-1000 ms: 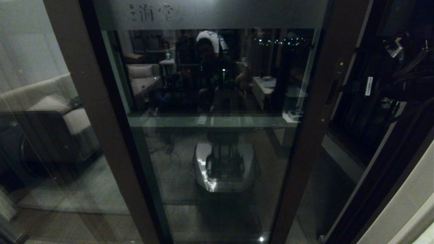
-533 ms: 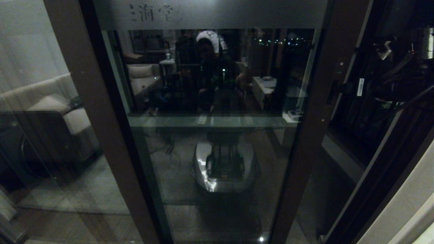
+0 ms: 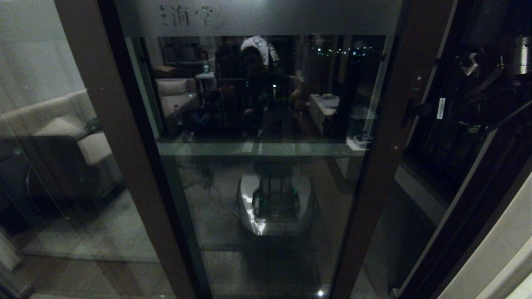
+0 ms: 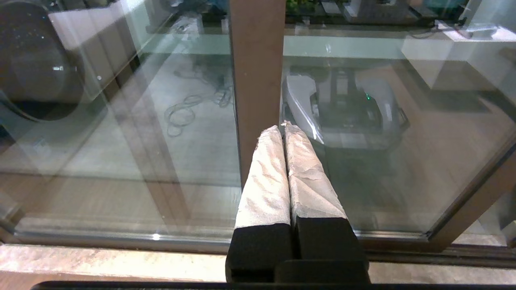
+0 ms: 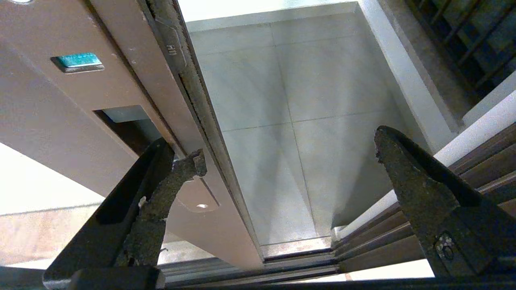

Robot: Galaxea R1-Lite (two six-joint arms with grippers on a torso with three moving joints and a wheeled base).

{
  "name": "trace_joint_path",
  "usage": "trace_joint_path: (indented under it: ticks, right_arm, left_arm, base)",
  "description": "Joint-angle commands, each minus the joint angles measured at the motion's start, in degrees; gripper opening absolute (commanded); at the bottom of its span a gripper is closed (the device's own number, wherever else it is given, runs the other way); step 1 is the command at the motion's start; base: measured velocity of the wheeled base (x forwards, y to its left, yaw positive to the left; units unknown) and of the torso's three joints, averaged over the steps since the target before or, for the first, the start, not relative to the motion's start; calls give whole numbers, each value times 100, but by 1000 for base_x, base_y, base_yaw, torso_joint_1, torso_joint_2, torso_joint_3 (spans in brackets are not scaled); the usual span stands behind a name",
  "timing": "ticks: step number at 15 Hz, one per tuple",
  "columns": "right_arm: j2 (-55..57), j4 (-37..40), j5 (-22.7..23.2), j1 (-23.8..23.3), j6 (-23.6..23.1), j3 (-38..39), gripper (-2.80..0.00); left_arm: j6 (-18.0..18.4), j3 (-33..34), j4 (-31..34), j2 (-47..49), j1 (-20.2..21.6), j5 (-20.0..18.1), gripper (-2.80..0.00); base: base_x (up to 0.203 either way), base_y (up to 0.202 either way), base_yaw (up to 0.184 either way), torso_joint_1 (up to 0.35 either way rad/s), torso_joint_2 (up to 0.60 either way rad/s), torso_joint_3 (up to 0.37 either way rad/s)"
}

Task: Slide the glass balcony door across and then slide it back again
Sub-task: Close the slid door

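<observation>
A: The right claw (image 5: pixel 282 149) is gaping wide, one finger (image 5: pixel 177 169) hooking at the slot handle (image 5: pixel 125 125) on the glass balcony door (image 3: pixel 266 124), standing straight ahead.

B: Seat that finger deep before pulling sideways. The left claw (image 4: pixel 284 129) is idling, pinched closed on nothing, low by the glass.

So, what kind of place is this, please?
Probably a home, at the doorway to a balcony. The glass balcony door reflects a sofa and room furniture, its slot handle sits in a dark brown frame, and a tiled floor lies beyond the opening.
</observation>
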Motion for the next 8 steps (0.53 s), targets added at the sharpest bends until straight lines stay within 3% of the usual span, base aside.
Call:
trace_joint_path:
  ticks: [1, 8]
  right_arm:
    - [15, 4, -27, -87, -57, -12, 0]
    - [15, 4, -27, -229, -92, -39, 0]
  left_arm:
    - [0, -1, 2, -1, 1, 2, -280]
    - [0, -1, 1, -1, 1, 2, -280]
  base:
    - [0, 0, 0, 0, 0, 0]
    - [0, 0, 0, 0, 0, 0]
